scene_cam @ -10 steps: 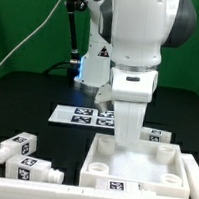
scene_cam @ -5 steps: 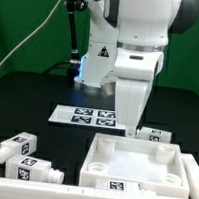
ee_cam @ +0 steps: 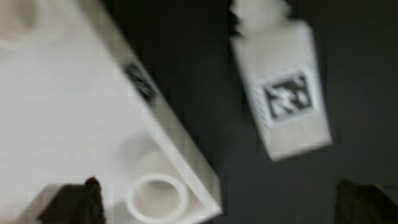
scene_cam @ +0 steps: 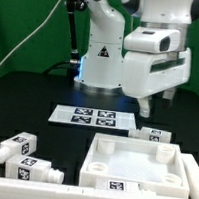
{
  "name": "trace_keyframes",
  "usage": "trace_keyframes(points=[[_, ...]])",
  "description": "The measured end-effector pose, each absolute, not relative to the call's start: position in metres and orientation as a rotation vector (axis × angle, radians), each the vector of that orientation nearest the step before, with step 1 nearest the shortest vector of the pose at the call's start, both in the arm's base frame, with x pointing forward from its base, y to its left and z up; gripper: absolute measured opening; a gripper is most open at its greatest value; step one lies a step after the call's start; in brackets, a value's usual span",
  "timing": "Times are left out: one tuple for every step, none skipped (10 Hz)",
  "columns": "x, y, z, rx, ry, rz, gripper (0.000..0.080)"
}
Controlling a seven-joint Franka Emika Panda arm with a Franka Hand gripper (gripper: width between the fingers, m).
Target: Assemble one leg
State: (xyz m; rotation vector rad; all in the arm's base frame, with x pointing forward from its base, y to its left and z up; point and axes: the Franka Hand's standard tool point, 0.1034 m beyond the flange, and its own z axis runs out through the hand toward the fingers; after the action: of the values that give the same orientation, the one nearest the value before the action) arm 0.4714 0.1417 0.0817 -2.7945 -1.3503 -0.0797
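Note:
The white square tabletop (scene_cam: pixel 140 165) lies at the front right; its corner with a round hole shows in the wrist view (ee_cam: pixel 107 120). One leg (scene_cam: pixel 151 135), white with a tag sticker, lies on the black table just behind the tabletop's far right corner, and also shows in the wrist view (ee_cam: pixel 285 90). Two more legs (scene_cam: pixel 19 147) lie at the front left, and one lies in front of the tabletop. My gripper (scene_cam: pixel 155 104) hangs open and empty in the air above the far right leg. In the wrist view its dark fingertips (ee_cam: pixel 71 205) stand wide apart around the gripper's middle (ee_cam: pixel 222 205).
The marker board (scene_cam: pixel 93 116) lies flat behind the tabletop, in front of the robot base (scene_cam: pixel 97 62). A black stand with cables (scene_cam: pixel 70 34) rises at the back left. A green curtain closes the background.
My gripper has risen from low over the tabletop's far edge and moved toward the exterior view's right, ending above the leg behind the tabletop. The parts have not moved.

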Motion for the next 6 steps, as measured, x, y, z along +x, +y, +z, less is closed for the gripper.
trace_keyframes(points=[[0.468, 0.151, 0.081, -2.804, -1.322, -0.076, 0.0649], [0.468, 0.149, 0.080, -2.801, -1.331, -0.065, 0.0649], [0.467, 0.150, 0.080, -2.802, -1.328, -0.048, 0.0649], [0.467, 0.150, 0.080, -2.802, -1.327, -0.050, 0.0649], [0.463, 0.150, 0.079, -2.810, -1.312, -0.010, 0.0649], [0.458, 0.152, 0.079, -2.808, -1.322, 0.082, 0.0649]])
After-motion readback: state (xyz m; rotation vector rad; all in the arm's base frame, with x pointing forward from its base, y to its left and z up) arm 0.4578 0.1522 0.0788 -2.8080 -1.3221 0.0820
